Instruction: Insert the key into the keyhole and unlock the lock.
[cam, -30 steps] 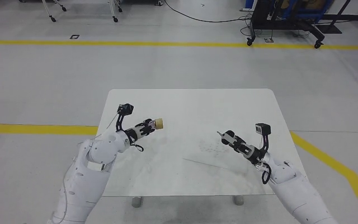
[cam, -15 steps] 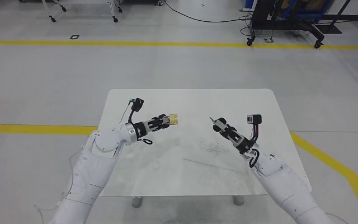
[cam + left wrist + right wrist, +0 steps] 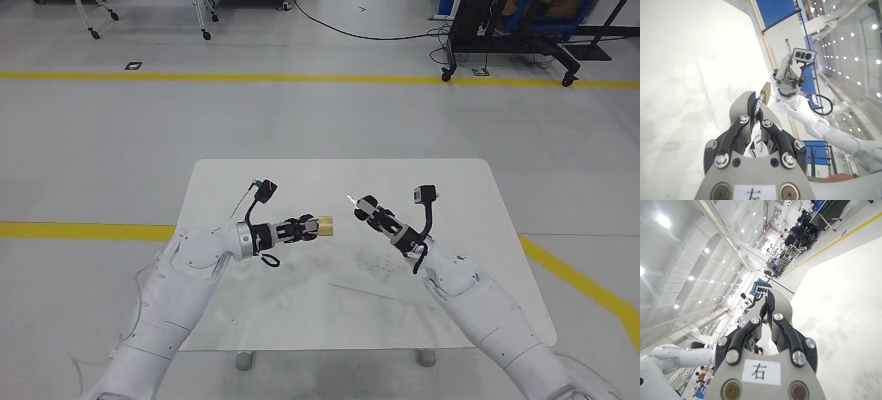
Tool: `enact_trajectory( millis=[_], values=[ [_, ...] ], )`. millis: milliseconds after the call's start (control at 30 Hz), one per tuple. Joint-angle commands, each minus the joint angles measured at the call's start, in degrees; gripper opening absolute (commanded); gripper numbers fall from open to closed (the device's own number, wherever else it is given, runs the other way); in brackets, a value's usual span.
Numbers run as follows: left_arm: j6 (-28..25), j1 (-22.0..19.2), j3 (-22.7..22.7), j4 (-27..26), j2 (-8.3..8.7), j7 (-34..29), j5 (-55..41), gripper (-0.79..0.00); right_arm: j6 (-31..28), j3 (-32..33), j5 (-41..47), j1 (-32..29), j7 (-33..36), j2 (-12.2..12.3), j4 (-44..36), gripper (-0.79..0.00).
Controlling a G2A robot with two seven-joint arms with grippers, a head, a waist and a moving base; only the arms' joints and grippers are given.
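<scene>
Padlock [image 3: 325, 226], brass-bodied, is held above the white table [image 3: 450, 180], clear of its surface, near the middle. The left gripper [image 3: 308, 228] has its fingers closed narrowly on the steel shackle; in the left wrist view the shackle is pinched between the dark pads [image 3: 753, 106] of that gripper [image 3: 758, 102], and the lock body [image 3: 766, 91] projects beyond the fingertips toward the other arm. The right gripper [image 3: 365, 208] sits just beyond the lock, on its right, also raised off the table, its fingers pressed nearly together [image 3: 768, 298]. A thin, pale key [image 3: 351, 200] projects from its tip, angled toward the far left. Key and lock are near each other but apart; the key is not in the keyhole. The keyhole itself cannot be made out. Beyond the table lies grey floor crossed by a yellow line [image 3: 300, 77], with a dark wheeled cart [image 3: 510, 40] farther back.
</scene>
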Motion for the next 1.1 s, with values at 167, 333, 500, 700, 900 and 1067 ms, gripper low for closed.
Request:
enact_trajectory(
  millis=[167, 333, 500, 700, 900, 1067],
  values=[
    [-3.5, -3.0, 2.2, 5.0, -0.77, -3.4, -6.7, -0.785, -0.1, -1.6, 0.4, 1.8, -1.2, -1.6, 0.8, -0.785],
    [-4.3, -4.1, 2.8, 6.5, -0.92, -4.1, -8.0, -0.785, -0.3, -3.0, 0.5, 2.7, -0.5, -2.7, 1.6, -0.785],
    [-4.5, -4.6, 3.2, 7.0, -0.91, -4.1, -8.1, -0.785, -0.8, -4.0, 0.2, 3.3, 1.1, -3.5, 2.2, -0.785],
    [-1.6, -4.9, 2.6, 7.7, -0.83, -0.6, -8.4, -0.785, -4.0, -3.7, 2.6, 2.4, 7.4, -3.5, 1.2, -0.785],
    [-0.4, -4.8, 2.1, 7.9, -0.78, 0.6, -8.9, -0.785, -5.6, -0.7, 3.3, 0.8, 8.4, -2.9, 0.0, -0.785],
    [1.9, -4.0, 2.7, 6.8, -0.72, 3.6, -5.7, -0.785, -5.6, -0.7, 3.3, 0.8, 8.4, -2.9, 0.0, -0.785]
  ],
)
